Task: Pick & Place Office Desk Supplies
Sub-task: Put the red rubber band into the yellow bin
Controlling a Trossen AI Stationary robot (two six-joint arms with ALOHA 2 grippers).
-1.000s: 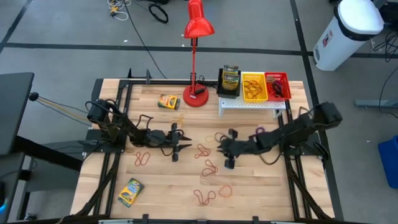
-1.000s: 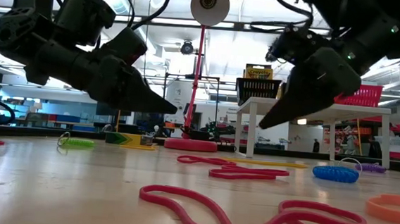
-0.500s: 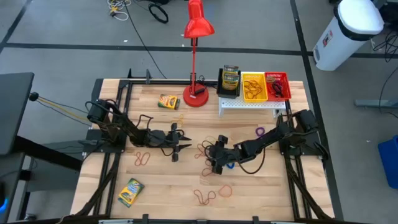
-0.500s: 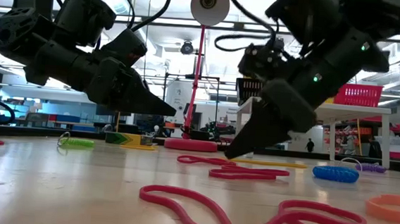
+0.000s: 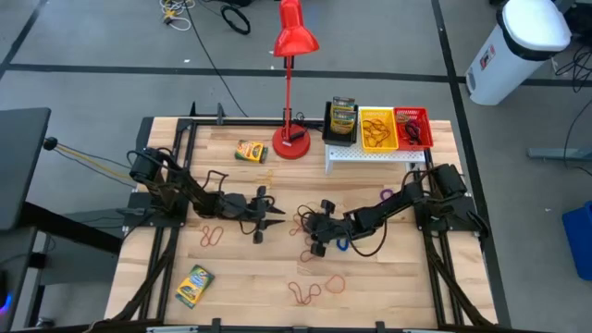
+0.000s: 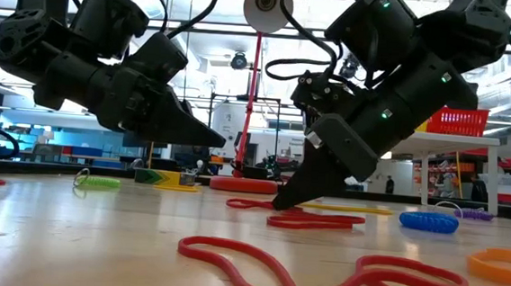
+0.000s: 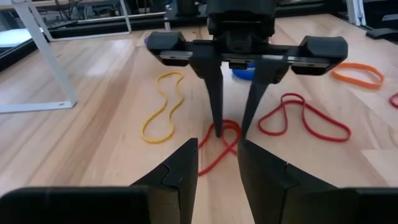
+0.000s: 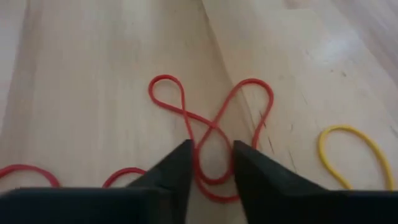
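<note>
Several coloured rubber bands lie flat on the wooden table; a twisted red band lies at its middle. My right gripper slants down with its fingertips at the tabletop, standing astride that band's near loop with a narrow gap between them. My left gripper hovers open and level just left of it, facing it, with nothing between its fingers. Crayon boxes lie at the far left and near left. The black bin, yellow bin and red bin stand on a white shelf. My right gripper comes at the red band's near loop slanting down from the table's right. One fingertip stands on each side of the loop, which lies flat on the wood. Whether the fingers touch the band, I cannot tell.
A tall red desk lamp has its base at the far middle. The white shelf fills the far right. Loose bands lie near the front: red, orange, another red; also blue and purple.
My right gripper has gone toward the table's left and down, from above the boards right of centre to the red band at the middle, where its tips now reach the tabletop. The bands lie as before.
</note>
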